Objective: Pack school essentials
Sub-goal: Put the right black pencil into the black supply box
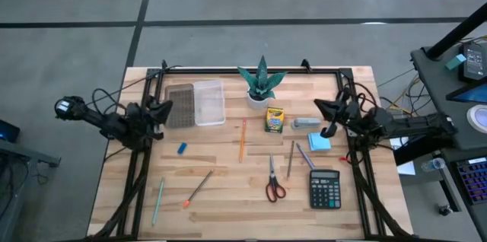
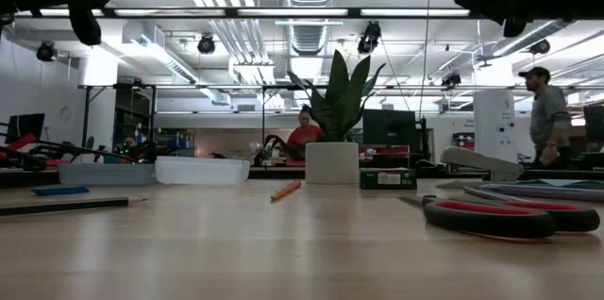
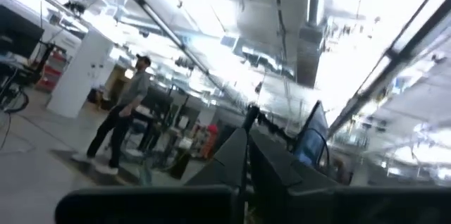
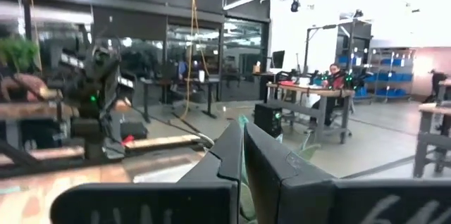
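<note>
1. Table (image 1: 228, 204) of pale wood, seen from above; left gripper (image 1: 162, 109) raised at its left edge, fingers pressed together, empty.
2. Right gripper (image 1: 323, 107) raised at the right edge, likewise closed and empty.
3. Crayon box (image 1: 274, 119) in front of the potted plant (image 1: 261, 82).
4. Red-handled scissors (image 1: 274, 182) beside the calculator (image 1: 324, 189).
5. Sticky-note pad (image 1: 319, 142) under the right arm.
6. Orange pencil (image 1: 242, 140) mid-table; small blue piece (image 1: 182, 148), possibly an eraser, to its left.

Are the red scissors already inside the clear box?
No, the red scissors lie on the bare table near the calculator, far from the clear box at the back.
</note>
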